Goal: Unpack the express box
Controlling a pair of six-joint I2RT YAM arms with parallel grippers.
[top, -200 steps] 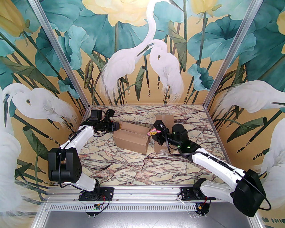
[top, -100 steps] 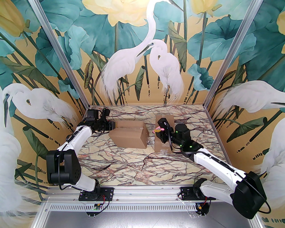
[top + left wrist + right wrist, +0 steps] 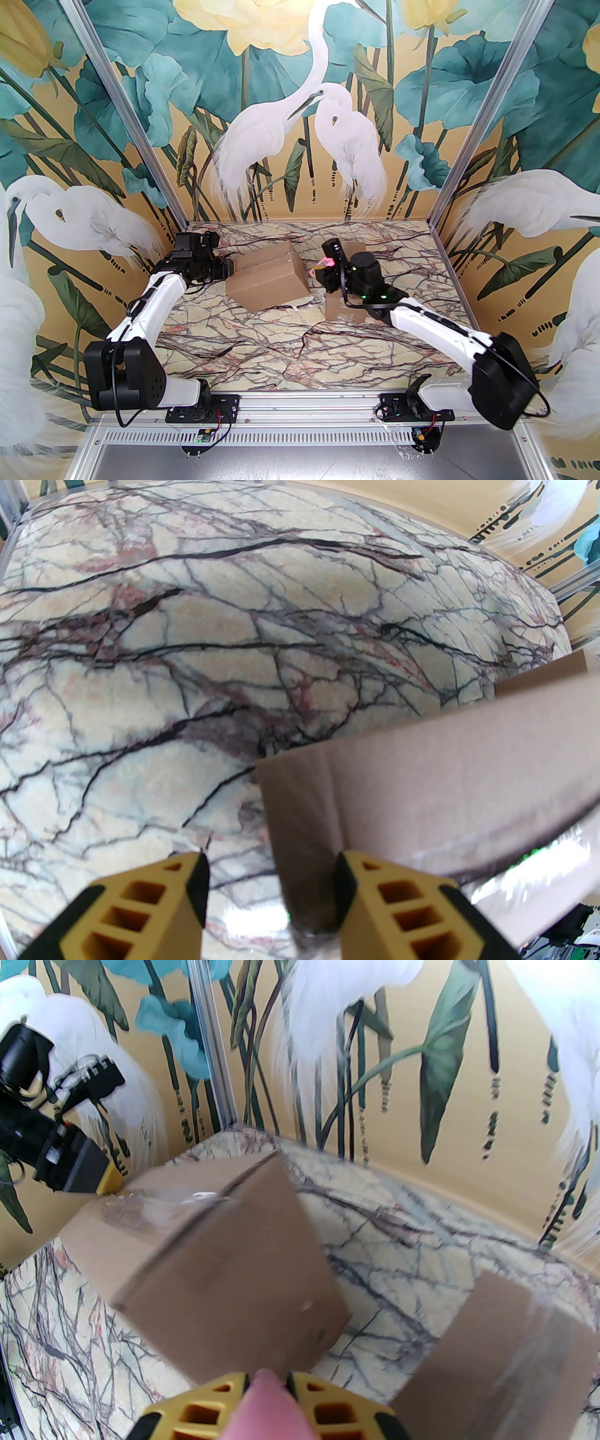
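Top external, starting far left: shows the left pincer [image 3: 230,271] low over the marble surface [image 3: 281,347], right at the left end of the express box [image 3: 267,281]. From the left wrist, looks spread wide, with a cardboard edge of that box in between, touching one finger [image 3: 375,902] and clear of the other, so not pinching. Puts the box itself left of centre toward the far side, with clear tape [image 3: 154,1203] glinting on its top and its body seemingly tipped rather than flat. Further right, finds the right pincer [image 3: 321,268] just beside the box's right end, pressed together on a pink tool [image 3: 269,1410]. Probably a cutter, though too blurred to confirm a blade. Under that arm, shows a second, smaller cardboard box [image 3: 344,310], near the first but apart from it.

Reads as the opening step: steadying the box on the left and bringing the tool to the tape on the right. Next calls for closing on or bracing the cardboard edge, then setting the tool tip on the taped seam and drawing along it, shallow enough to spare the contents.
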